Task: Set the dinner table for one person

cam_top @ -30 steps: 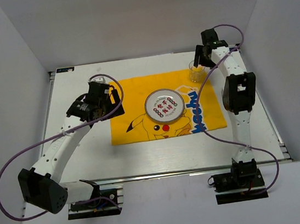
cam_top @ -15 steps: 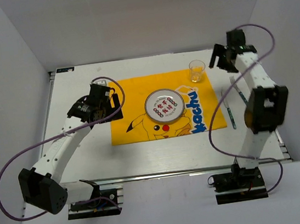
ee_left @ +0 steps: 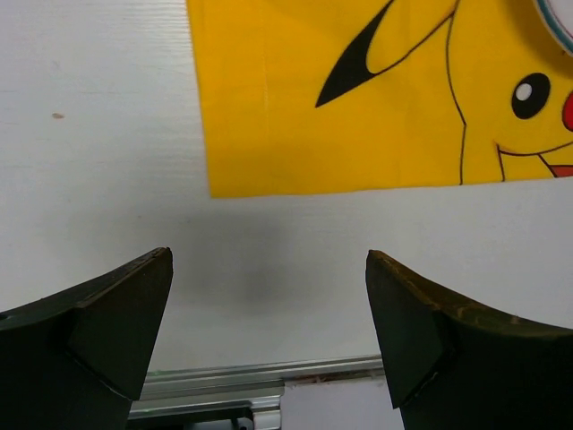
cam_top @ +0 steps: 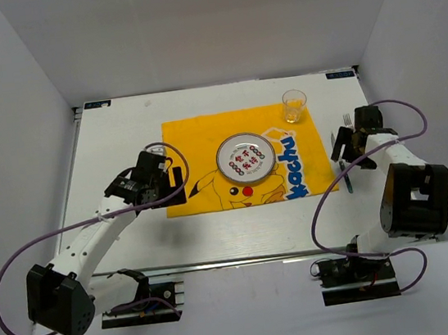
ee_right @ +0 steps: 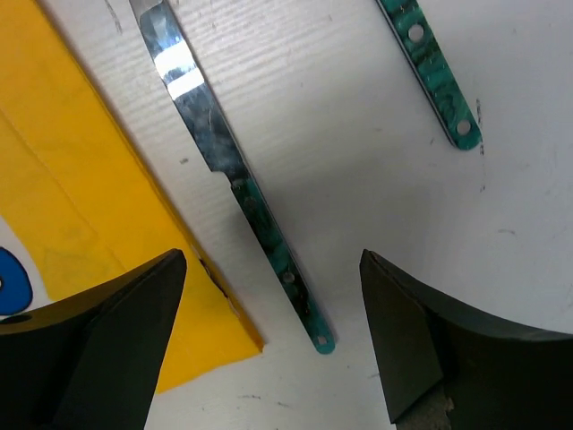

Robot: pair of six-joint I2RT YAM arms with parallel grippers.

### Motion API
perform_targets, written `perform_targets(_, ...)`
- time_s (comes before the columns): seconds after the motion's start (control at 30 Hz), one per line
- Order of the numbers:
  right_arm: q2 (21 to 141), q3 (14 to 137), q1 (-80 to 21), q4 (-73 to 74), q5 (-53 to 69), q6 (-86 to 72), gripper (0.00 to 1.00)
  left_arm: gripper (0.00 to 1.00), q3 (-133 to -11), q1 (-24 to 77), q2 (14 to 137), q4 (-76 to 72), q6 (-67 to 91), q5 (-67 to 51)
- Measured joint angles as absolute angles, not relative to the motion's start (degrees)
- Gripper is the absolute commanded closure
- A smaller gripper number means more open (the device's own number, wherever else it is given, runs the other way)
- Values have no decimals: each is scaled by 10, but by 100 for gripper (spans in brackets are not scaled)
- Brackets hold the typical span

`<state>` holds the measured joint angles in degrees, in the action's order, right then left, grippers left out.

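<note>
The white dinner table (cam_top: 113,141) carries a yellow Pikachu cloth (cam_top: 205,149) with a round patterned plate (cam_top: 245,159) at its middle. A clear glass (cam_top: 293,105) stands upright at the cloth's far right corner. A green-handled knife (ee_right: 242,184) and a fork (ee_right: 430,72) lie on the table just right of the cloth. The fork's tines show in the top view (cam_top: 347,120). My right gripper (ee_right: 272,258) is open and empty above the knife's handle, and shows in the top view (cam_top: 340,145). My left gripper (ee_left: 269,255) is open and empty over bare table by the cloth's near left corner (ee_left: 210,190).
The table's metal rail (ee_left: 260,369) runs along the near edge, close under the left gripper. Grey walls enclose the table on the left, far and right sides. Purple cables loop from both arms.
My right arm has left the glass on the cloth and swung right and nearer, to above the knife. My left arm has drawn back toward the near edge.
</note>
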<state>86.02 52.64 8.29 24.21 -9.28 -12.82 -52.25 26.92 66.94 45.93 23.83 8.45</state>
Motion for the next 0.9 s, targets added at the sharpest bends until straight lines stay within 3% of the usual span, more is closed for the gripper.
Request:
perform_targets(0.07, 876, 535, 87, 226, -87, -121, 22, 2, -519, 271, 666, 449, 235, 69)
perform_targets(0.1, 887, 539, 89, 220, -85, -118, 30, 2, -514, 271, 661, 437, 234, 63)
perform_targets(0.17, 915, 547, 93, 210, -80, -114, 33, 2, -510, 272, 655, 429, 232, 50)
perform_targets(0.43, 941, 536, 97, 204, -70, -114, 33, 2, -510, 272, 657, 412, 227, 30)
perform_targets(0.6, 935, 536, 97, 205, -68, -115, 42, 2, -510, 272, 657, 409, 225, 25)
perform_targets(0.73, 942, 532, 97, 209, -62, -118, 44, 2, -510, 272, 656, 407, 225, 25)
perform_targets(0.83, 940, 525, 97, 205, -61, -119, 51, 2, -510, 272, 655, 407, 225, 25)
perform_targets(0.9, 938, 522, 97, 203, -63, -120, 65, 2, -510, 272, 655, 407, 225, 24)
